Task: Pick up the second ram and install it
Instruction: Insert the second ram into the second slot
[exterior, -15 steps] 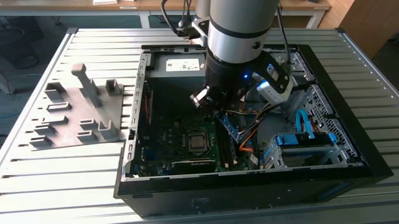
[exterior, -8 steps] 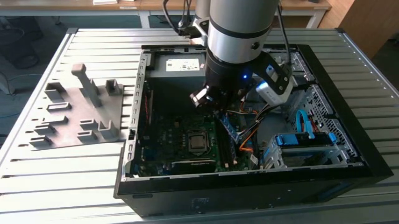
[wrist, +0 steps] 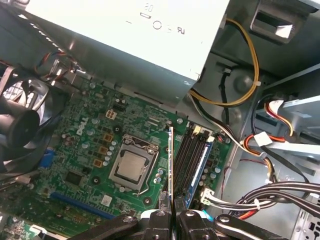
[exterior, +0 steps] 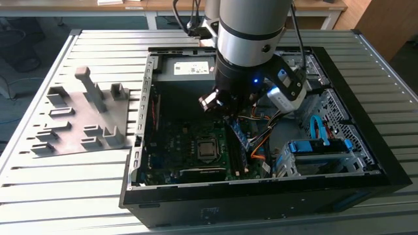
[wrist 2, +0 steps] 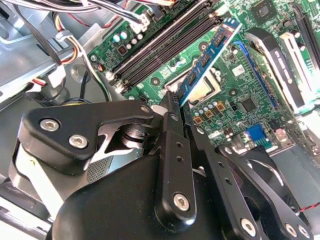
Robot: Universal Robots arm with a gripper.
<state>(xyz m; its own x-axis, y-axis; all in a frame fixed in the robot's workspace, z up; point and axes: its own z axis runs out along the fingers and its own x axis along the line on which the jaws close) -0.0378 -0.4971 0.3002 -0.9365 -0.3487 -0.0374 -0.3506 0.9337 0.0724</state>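
My gripper [exterior: 225,108] reaches down into the open computer case [exterior: 365,161] and is shut on the second ram [exterior: 239,133], a thin blue-green stick with small black chips. The second wrist view has the ram [wrist 2: 210,55] sticking out from between the fingertips [wrist 2: 172,100] over the motherboard. Edge-on in the first wrist view, the ram [wrist: 171,160] hangs above the board between the CPU socket [wrist: 132,167] and the black memory slots [wrist: 190,155]. A blue strip [wrist: 201,167] runs along the outermost slot.
A grey slotted tray [exterior: 85,115] lies on the table at the exterior view's left. Inside the case are the power supply [exterior: 193,68], a fan [wrist: 20,130], cable bundles [wrist: 260,145] beside the slots, and a drive cage with blue tabs [exterior: 320,149].
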